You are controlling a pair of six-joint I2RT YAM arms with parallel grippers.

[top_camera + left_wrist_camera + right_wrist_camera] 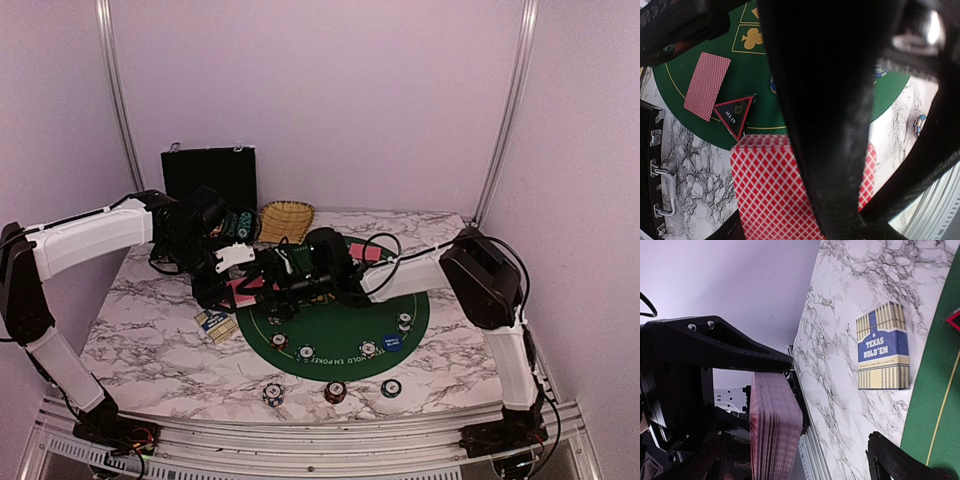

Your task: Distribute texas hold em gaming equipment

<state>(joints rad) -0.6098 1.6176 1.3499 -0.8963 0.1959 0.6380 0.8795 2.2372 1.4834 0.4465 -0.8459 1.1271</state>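
Green felt mat (340, 335) as reference: striped poker chips (335, 391) just off its near rim. Over its left edge, left gripper (222, 285) clamped on the red-backed card deck (770, 200). Right gripper (283, 295), fingers spread, just beside, facing the deck's edge. I judge right nearer.

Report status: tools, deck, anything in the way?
Left tool shut on card deck. Right tool open, close beside deck. One card face-down on green mat, triangle marker beside it. Tools crowd together over mat edge.
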